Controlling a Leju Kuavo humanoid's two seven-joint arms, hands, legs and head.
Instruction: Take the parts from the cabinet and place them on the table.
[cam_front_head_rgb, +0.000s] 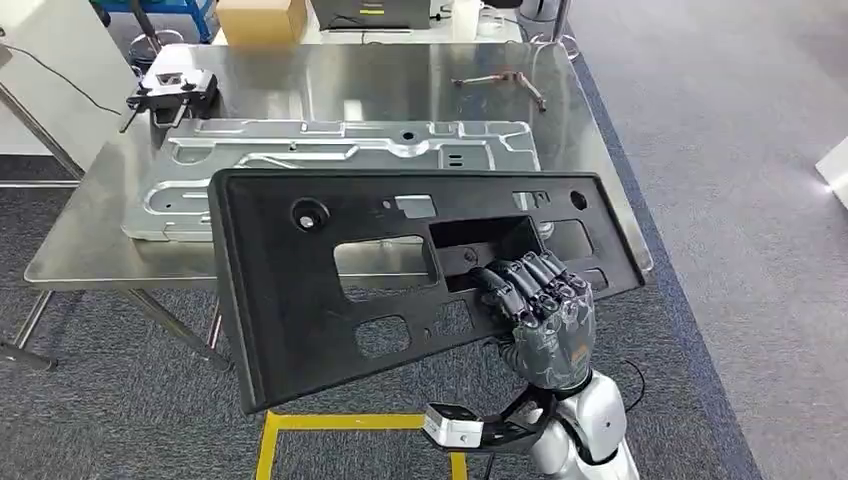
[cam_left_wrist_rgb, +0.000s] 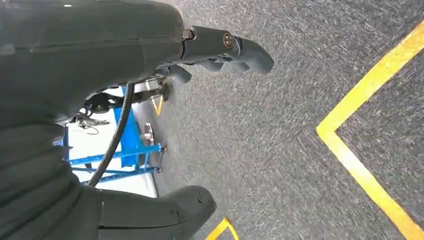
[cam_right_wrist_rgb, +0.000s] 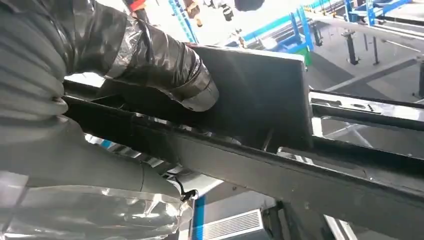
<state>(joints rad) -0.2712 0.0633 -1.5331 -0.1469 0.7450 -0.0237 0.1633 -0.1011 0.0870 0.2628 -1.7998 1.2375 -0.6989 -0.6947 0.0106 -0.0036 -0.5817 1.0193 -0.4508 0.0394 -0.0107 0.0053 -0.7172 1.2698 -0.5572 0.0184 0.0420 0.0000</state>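
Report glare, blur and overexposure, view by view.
Head view: sharp, with soft ceiling glare on the steel table. Left wrist view: carpet streaked with blur, left hand dark. Right wrist view: background blown out white behind the black panel.

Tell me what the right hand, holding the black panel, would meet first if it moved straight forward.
Probably the near edge of the steel table, with the silver stamped panel lying beyond. The right hand holds the black panel before that edge; depth is unclear.

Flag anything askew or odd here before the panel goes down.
The black panel is tilted, its left end drooping below the table edge; the right hand alone grips it through a cutout near its right end. It overlaps the silver stamped panel already lying there. No damage visible.
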